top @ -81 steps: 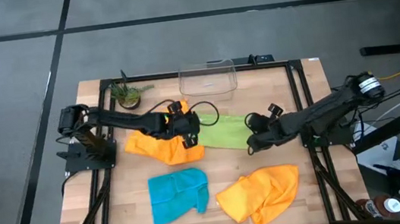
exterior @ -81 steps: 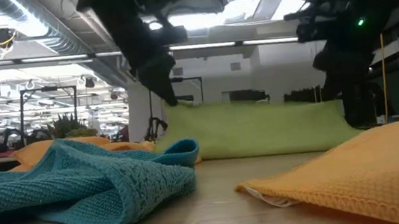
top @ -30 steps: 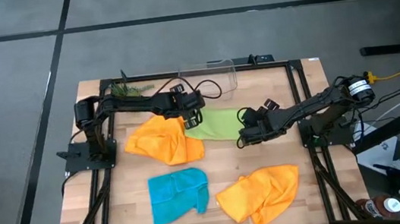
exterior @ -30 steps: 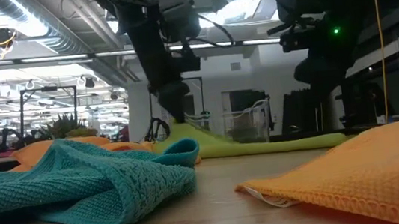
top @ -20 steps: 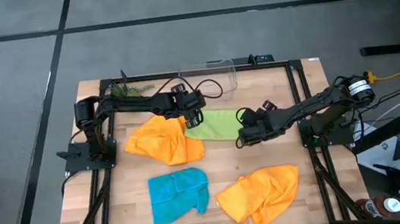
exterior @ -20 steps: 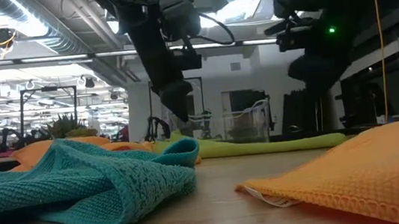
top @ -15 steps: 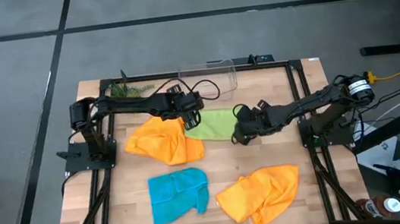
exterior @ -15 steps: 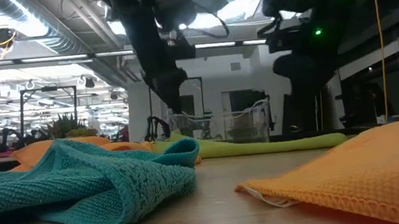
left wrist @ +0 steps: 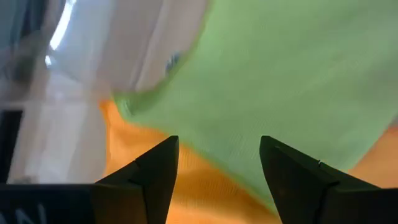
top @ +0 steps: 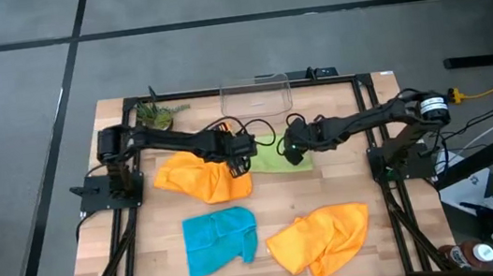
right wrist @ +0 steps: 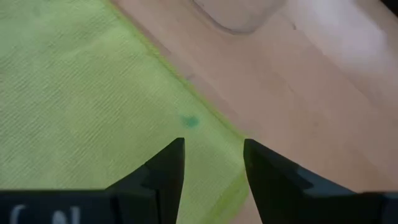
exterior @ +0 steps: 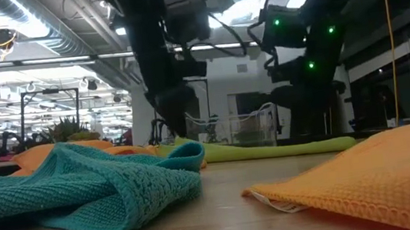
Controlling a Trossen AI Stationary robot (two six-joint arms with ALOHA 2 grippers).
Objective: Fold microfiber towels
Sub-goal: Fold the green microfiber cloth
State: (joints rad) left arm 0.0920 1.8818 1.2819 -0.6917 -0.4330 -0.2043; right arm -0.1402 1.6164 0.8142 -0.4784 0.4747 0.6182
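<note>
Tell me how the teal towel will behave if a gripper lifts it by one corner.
The teal towel will probably hang limp: it lies in soft rumpled folds. It looks light, so it should lift easily. Its knobbly weave likely grips well, not slippery.

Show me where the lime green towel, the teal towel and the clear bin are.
lime green towel (top: pixel 272 156), high view, its middle.
teal towel (top: pixel 216 239), high view, its middle.
clear bin (top: pixel 254 85), high view, far rim.

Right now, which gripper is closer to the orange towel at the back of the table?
The left gripper: it hovers at that orange towel's right edge. The right gripper is farther right, over the lime green towel.
</note>
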